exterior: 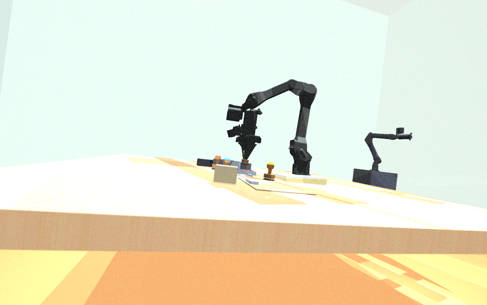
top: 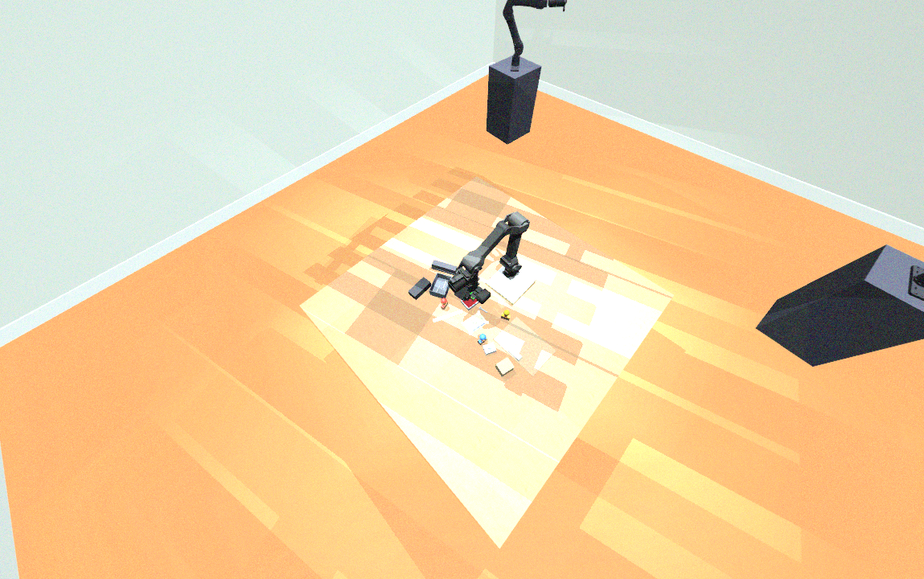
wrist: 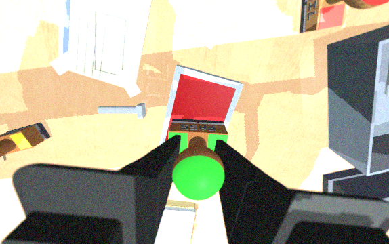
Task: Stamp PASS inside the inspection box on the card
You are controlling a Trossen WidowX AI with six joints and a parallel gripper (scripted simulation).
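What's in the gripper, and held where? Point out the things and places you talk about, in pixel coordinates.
The green-knobbed PASS stamp [wrist: 198, 177], upright; the gripper [top: 473, 293] [exterior: 245, 158] [wrist: 198, 143] pinches its narrow brown handle between knob and base.

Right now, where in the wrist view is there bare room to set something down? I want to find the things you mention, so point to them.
A bare wood patch lies between the flat red ink pad [top: 470, 304] [exterior: 251, 173] [wrist: 203, 98] and the dark open bin [top: 440, 285] [wrist: 350, 98]. The pad itself is crowded: the gripper [top: 473, 294] [exterior: 245, 158] [wrist: 198, 143] holds the green-knobbed wooden stamp [top: 474, 296] [exterior: 245, 161] [wrist: 198, 177] there.
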